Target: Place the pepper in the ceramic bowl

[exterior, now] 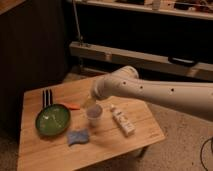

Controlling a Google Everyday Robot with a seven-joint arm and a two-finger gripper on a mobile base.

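Note:
The pepper, a small orange piece, lies on the wooden table just beyond the right rim of the green ceramic bowl. The bowl sits at the table's left and looks empty. My gripper hangs at the end of the white arm, just right of the pepper and right above a small white cup. It is largely hidden under the arm's wrist.
The white cup stands right of the bowl. A blue sponge lies in front of it. A white labelled tube lies to the right. Dark utensils lie behind the bowl. Shelving stands behind the table.

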